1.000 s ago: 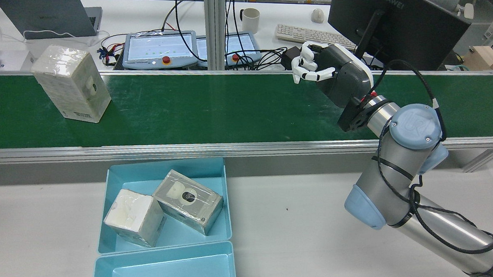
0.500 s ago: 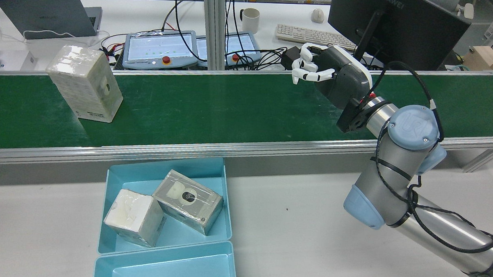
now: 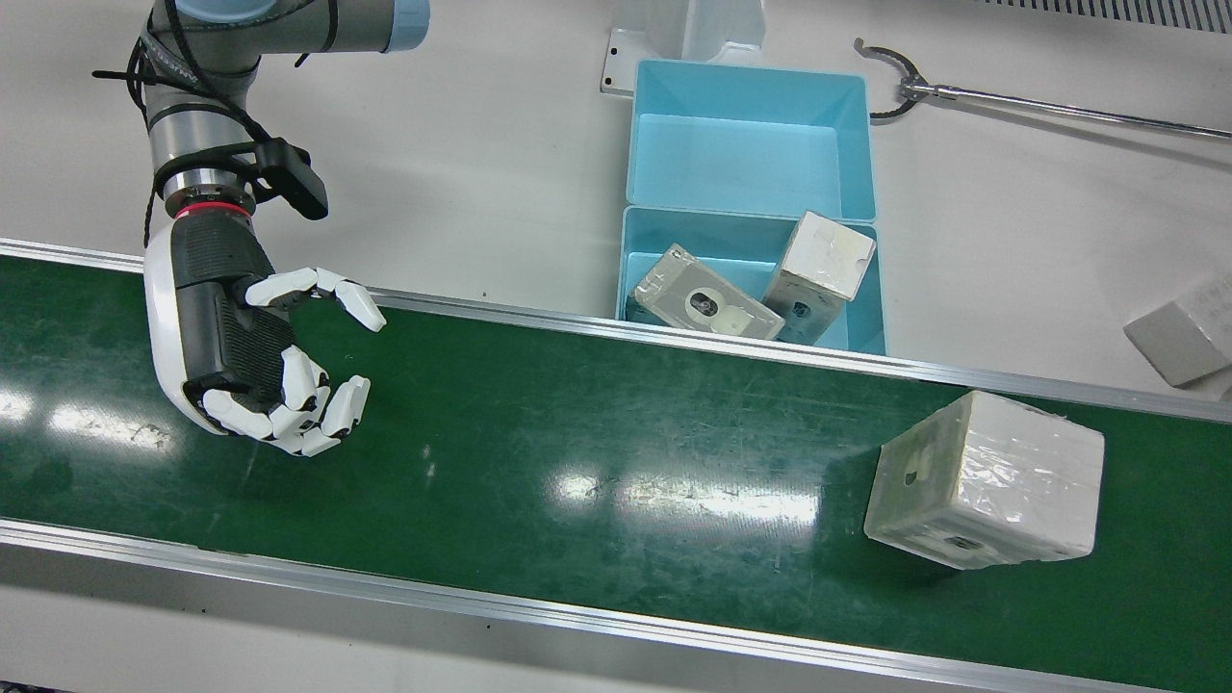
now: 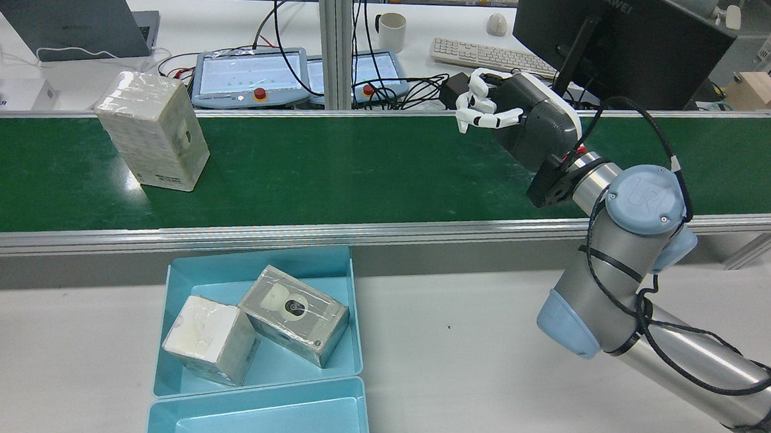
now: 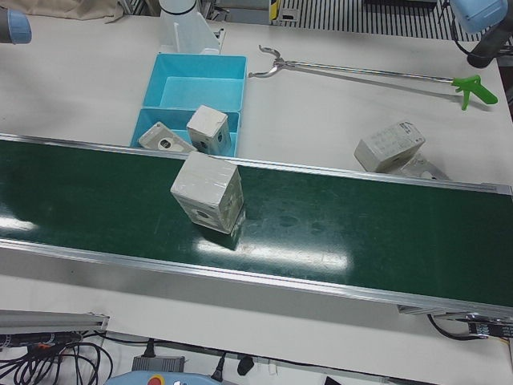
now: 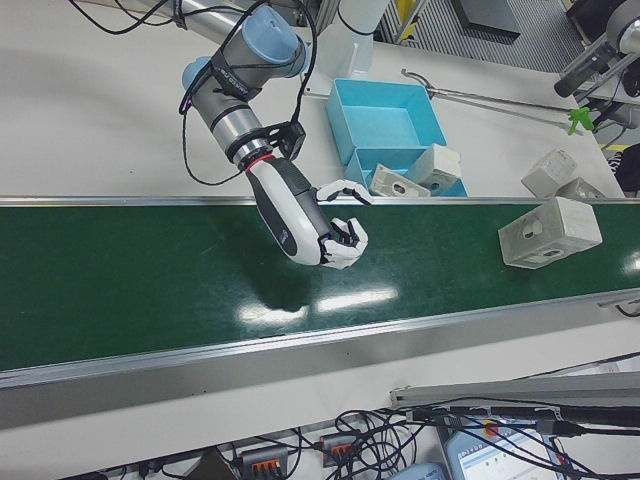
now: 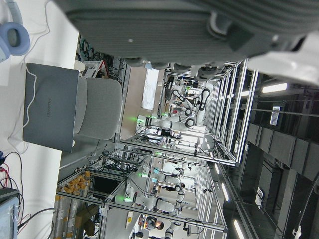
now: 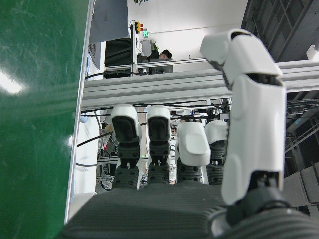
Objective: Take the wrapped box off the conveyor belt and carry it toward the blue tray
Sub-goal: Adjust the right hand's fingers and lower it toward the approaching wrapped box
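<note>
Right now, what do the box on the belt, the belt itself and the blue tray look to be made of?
Box: probably cardboard under crinkled, shiny clear film. Belt: green rubbery sheet, scuffed, glossy under the lights. Blue tray: smooth moulded plastic, by its even colour.

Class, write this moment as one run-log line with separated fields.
right hand: open, above belt | wrapped box: on belt, apart from hand | blue tray: two boxes in one compartment

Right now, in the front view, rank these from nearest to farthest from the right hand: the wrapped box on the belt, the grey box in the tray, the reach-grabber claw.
1. Grey box in the blue tray, nearest to the right hand.
2. Reach-grabber claw, top, beyond the tray.
3. Wrapped box, far along the belt.
</note>
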Robot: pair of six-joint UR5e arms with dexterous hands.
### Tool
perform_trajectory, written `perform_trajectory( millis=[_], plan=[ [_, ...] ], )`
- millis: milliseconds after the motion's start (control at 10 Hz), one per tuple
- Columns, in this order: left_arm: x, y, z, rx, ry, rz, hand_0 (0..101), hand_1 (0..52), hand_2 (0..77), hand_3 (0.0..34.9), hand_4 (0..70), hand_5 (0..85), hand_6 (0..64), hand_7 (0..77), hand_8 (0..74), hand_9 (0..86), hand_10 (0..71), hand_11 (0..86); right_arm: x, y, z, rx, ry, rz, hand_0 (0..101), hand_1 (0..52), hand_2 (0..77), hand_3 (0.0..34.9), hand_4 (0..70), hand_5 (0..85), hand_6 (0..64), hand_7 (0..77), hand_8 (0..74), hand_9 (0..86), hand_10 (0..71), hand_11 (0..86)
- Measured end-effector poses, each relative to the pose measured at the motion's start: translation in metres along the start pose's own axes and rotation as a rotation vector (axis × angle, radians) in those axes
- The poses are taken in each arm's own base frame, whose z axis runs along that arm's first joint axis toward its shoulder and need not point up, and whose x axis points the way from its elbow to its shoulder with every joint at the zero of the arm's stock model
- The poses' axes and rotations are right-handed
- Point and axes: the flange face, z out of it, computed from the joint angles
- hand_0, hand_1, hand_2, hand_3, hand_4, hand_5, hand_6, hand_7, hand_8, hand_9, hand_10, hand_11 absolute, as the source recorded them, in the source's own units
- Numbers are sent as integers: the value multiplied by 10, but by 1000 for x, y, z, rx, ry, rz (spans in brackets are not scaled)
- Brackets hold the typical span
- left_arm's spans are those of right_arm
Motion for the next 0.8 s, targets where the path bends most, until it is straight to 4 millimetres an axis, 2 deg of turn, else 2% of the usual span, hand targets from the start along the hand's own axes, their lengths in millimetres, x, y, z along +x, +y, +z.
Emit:
perform_trajectory(
  millis=[200, 300, 400, 500, 600, 700, 800],
  plan=[
    [0, 0, 0, 0, 0, 0, 0, 0, 5, 0, 0, 11, 0, 0, 0, 0, 0, 0, 0, -3, 0, 6, 1, -2, 488, 136, 376, 0, 420, 698, 622, 698, 431, 616, 442, 622],
    [0, 0, 0, 0, 0, 0, 0, 0, 5, 0, 0, 11, 0, 5, 5, 0, 0, 0, 0, -3, 0, 6, 0, -2, 492, 136, 398, 0, 485, 698, 627, 698, 496, 693, 507, 687],
    [0, 0, 0, 0, 0, 0, 0, 0, 5, 0, 0, 11, 0, 5, 5, 0, 0, 0, 0, -2, 0, 6, 0, -2, 492, 136, 398, 0, 485, 698, 627, 698, 496, 693, 507, 687],
    [0, 0, 0, 0, 0, 0, 0, 0, 5, 0, 0, 11, 0, 0, 0, 0, 0, 0, 0, -1, 0, 5, 1, -1, 506, 164, 398, 0, 409, 698, 627, 698, 551, 709, 567, 704],
    [0, 0, 0, 0, 0, 0, 0, 0, 5, 0, 0, 11, 0, 0, 0, 0, 0, 0, 0, 0, 0, 4, 3, -2, 506, 164, 398, 0, 409, 698, 627, 698, 551, 709, 567, 704],
    [0, 0, 0, 0, 0, 0, 0, 0, 5, 0, 0, 11, 0, 5, 0, 0, 0, 0, 0, 0, 0, 4, 4, -3, 546, 267, 415, 0, 338, 633, 616, 654, 376, 556, 382, 556],
    [0, 0, 0, 0, 0, 0, 0, 0, 5, 0, 0, 11, 0, 0, 0, 0, 0, 0, 1, 0, 0, 5, 6, -4, 555, 284, 349, 40, 256, 551, 578, 573, 289, 458, 289, 475]
  ],
)
